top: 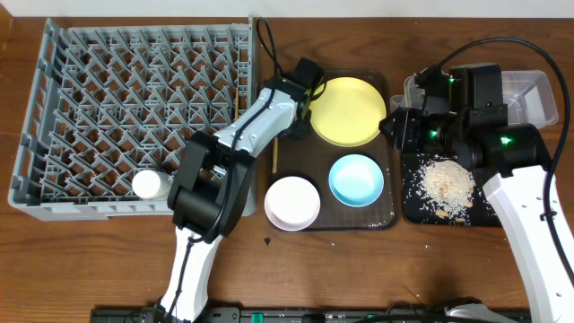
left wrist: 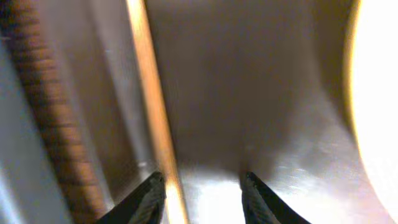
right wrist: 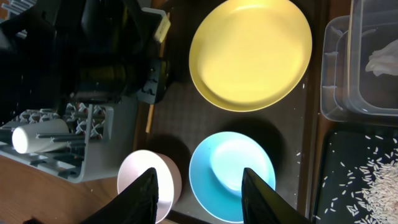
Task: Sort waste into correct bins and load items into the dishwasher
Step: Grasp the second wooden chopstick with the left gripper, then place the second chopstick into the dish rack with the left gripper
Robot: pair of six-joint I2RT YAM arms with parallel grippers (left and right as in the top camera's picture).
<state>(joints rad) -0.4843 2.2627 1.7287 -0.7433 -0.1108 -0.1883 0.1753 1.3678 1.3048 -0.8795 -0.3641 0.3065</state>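
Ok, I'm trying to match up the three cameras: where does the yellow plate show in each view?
Overhead: the plate sits upper centre, at the far end of the brown tray.
Left wrist: only a bright, washed-out sliver along the right edge.
Right wrist: top centre, just above the blue bowl.
Shared landmark: the tray under it, seen in all three views.
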